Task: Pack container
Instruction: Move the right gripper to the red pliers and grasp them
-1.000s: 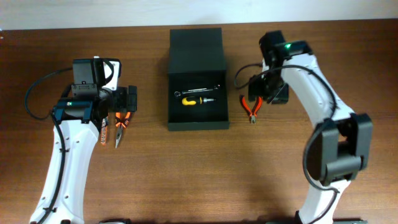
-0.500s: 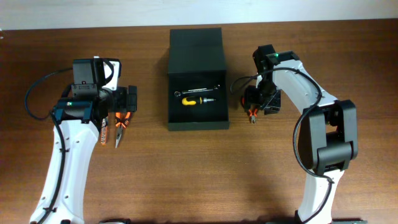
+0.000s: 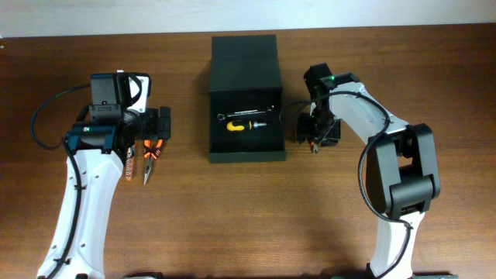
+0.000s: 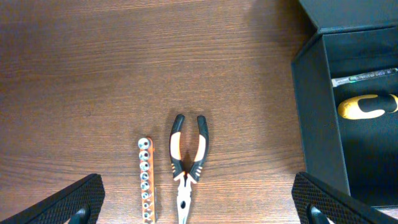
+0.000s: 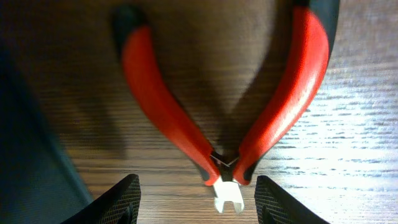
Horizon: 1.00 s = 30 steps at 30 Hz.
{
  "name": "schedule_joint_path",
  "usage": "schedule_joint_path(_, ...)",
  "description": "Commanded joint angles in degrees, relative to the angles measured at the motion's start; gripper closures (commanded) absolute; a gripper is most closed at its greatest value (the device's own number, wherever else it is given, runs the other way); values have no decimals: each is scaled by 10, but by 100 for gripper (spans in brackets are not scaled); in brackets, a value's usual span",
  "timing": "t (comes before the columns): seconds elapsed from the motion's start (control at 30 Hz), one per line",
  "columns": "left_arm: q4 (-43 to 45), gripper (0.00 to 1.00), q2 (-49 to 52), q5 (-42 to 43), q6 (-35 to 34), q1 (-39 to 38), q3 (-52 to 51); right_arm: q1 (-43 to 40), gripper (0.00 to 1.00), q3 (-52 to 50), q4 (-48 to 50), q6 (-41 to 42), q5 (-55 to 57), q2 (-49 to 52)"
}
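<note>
The container sits on the wooden counter just above the centre of the overhead frame. Its flap lid is thrown back toward the top edge and the well is open. Inside lie a silver wrench and, just below it, a yellow-handled tool, close together. To the right of the box, the right gripper is down low beside the box's right wall, over a pair of red-handled cutters. From its wrist camera the jaws stand about half open, one finger on each side of the bottom edge's middle. The cutters' small pale nose lies between them with a gap on either side, and the handles spread toward the top of the frame. I cannot tell whether the fingers touch the counter. At mid-left of the overhead frame, the left gripper hangs above orange-and-black pliers and a strip of sockets. These lie side by side, nearly touching. Its jaws are spread wide and hold nothing, and the box's left wall shows at the right edge of that wrist view.
</note>
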Motion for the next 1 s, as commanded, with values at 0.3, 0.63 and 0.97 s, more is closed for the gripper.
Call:
schedule_joint_path(0.3,1,1,3,7,-8,-1,11,2,51,-10,27,17,26,5)
schedule_joint_path(0.63,1,1,3,7,-7,-1,11,2,53,-12,35,26,46,13)
schedule_joint_path(0.97,1,1,3,7,-7,-1,11,2,67,-12,26,26,45,38)
